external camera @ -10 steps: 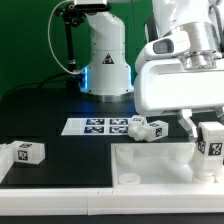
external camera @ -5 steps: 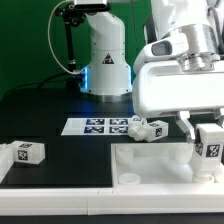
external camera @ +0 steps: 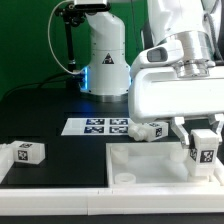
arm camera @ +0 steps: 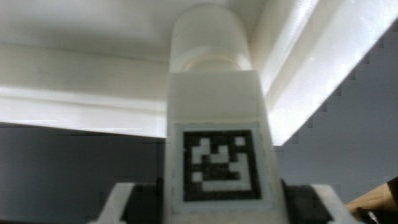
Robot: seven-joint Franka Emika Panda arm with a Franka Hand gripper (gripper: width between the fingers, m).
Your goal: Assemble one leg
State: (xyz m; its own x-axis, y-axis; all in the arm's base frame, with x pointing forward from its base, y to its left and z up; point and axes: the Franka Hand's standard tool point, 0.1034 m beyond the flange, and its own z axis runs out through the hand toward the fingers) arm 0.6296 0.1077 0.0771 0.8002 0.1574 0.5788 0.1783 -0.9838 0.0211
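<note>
My gripper (external camera: pixel 203 140) is shut on a white leg (external camera: pixel 204 150) with a black-and-white tag and holds it upright over the large white square panel (external camera: pixel 150 165) at the exterior view's right. In the wrist view the leg (arm camera: pixel 217 110) runs lengthwise between my fingers (arm camera: pixel 128 205), its rounded end toward the panel's raised rim (arm camera: pixel 107 95). Whether the leg touches the panel is hidden. Another leg (external camera: pixel 24 152) lies at the exterior view's left. Two more legs (external camera: pixel 148 130) lie by the marker board.
The marker board (external camera: pixel 95 127) lies on the black table behind the panel. The robot's white base (external camera: pixel 105 55) stands at the back. A white rail runs along the bottom of the exterior view.
My gripper with the leg has shifted a little toward the exterior view's left and down, closer over the panel. The other legs have not moved.
</note>
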